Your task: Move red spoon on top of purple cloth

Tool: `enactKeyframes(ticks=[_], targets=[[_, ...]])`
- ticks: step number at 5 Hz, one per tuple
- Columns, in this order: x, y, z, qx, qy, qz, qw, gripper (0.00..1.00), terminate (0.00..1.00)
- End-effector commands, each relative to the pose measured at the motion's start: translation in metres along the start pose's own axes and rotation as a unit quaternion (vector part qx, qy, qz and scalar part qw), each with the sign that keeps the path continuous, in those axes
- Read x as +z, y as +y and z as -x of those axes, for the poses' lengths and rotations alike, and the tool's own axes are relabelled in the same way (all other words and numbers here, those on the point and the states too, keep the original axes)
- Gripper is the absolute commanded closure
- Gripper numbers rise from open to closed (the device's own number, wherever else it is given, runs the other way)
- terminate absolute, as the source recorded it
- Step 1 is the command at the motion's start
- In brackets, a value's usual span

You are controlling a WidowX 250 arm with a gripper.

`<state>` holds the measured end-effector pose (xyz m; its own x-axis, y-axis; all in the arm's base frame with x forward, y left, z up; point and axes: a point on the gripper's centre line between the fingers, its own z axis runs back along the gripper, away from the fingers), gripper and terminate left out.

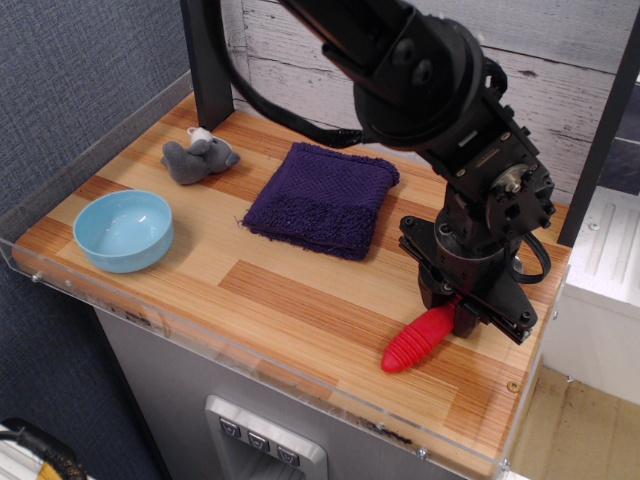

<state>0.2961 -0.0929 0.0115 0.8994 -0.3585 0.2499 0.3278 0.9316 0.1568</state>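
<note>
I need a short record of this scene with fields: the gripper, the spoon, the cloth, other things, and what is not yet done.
gripper: gripper, shut on the red spoon near its upper end
red spoon: red spoon, handle pointing toward the table's front edge; metal bowl hidden by the gripper
purple cloth: purple cloth, folded, lying flat at the back middle, nothing on it
other things: light blue bowl front left; grey stuffed toy back left
table: wooden table
not yet done: spoon is apart from the cloth

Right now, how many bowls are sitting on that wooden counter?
1. A light blue bowl sits near the counter's front left corner, empty, in front of the small grey plush toy. The robot arm hides some of the back right area, so anything there is unseen.
</note>
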Motion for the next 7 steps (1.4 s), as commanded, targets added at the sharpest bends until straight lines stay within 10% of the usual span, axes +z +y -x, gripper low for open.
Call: enactKeyframes(ticks=[1, 4, 7], targets=[[0.059, 0.011, -0.021, -0.006, -0.065, -0.049, 0.9967, 1.0, 0.0], [0.13, 0.06, -0.016, 0.04, -0.102, -0.159, 0.9812, 1.0, 0.0], [0.129, 0.145, -0.013, 0.081, -0.085, -0.23, 0.9661, 1.0, 0.0]])
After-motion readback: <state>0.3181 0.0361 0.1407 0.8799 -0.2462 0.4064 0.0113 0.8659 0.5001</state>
